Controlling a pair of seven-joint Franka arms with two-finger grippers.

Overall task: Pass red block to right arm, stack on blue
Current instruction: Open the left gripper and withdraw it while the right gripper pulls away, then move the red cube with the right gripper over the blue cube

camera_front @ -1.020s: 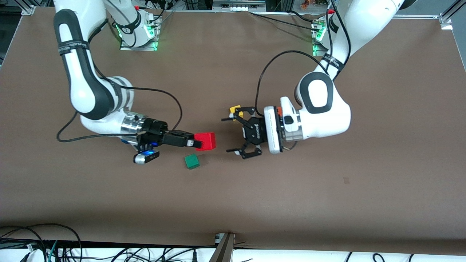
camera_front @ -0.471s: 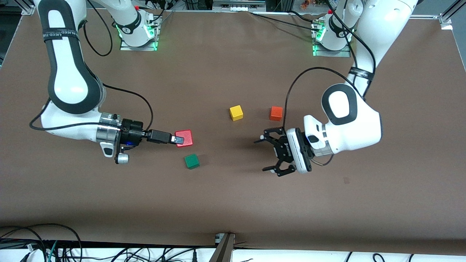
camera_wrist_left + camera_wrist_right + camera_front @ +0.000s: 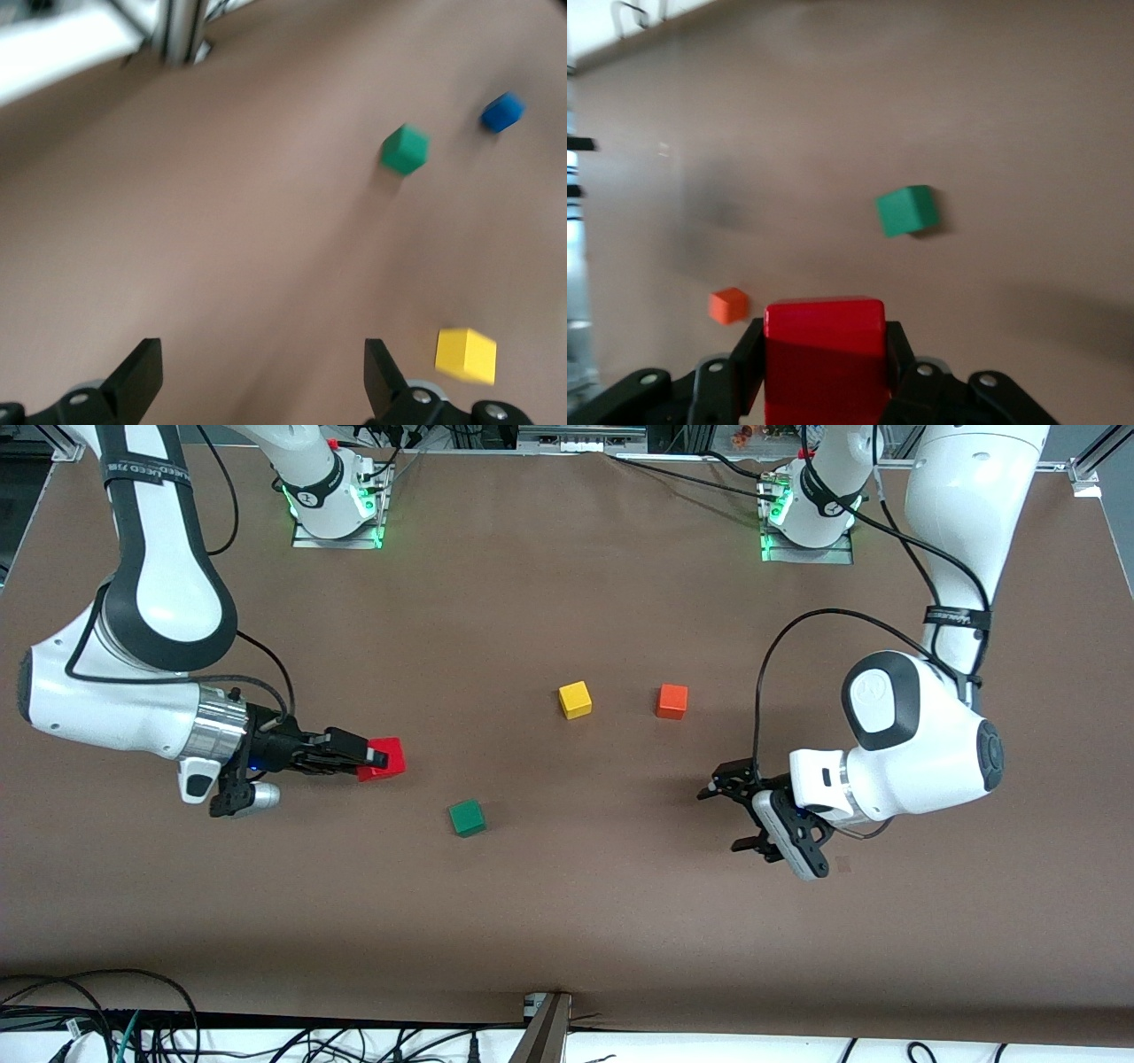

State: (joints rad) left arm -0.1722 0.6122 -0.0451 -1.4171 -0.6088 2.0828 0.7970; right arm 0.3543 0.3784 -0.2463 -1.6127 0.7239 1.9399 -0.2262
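Note:
My right gripper (image 3: 379,760) is shut on the red block (image 3: 391,755) and holds it high over the table toward the right arm's end. In the right wrist view the red block (image 3: 824,350) sits between the black fingers (image 3: 749,354). My left gripper (image 3: 722,819) is open and empty over bare table toward the left arm's end; its fingertips (image 3: 146,354) stand wide apart in the left wrist view. The blue block (image 3: 502,112) shows only in the left wrist view, on the table past the green cube (image 3: 405,149). It is hidden in the front view.
A green cube (image 3: 466,817) lies near the table's middle, nearer the front camera than the held red block. A yellow cube (image 3: 575,700) and an orange cube (image 3: 672,701) lie side by side farther back. The orange cube (image 3: 728,305) also shows in the right wrist view.
The right gripper has drawn back toward its end of the table, carrying the red block. The left arm has pulled away toward its own end, still open and empty, uncovering the yellow and orange cubes.

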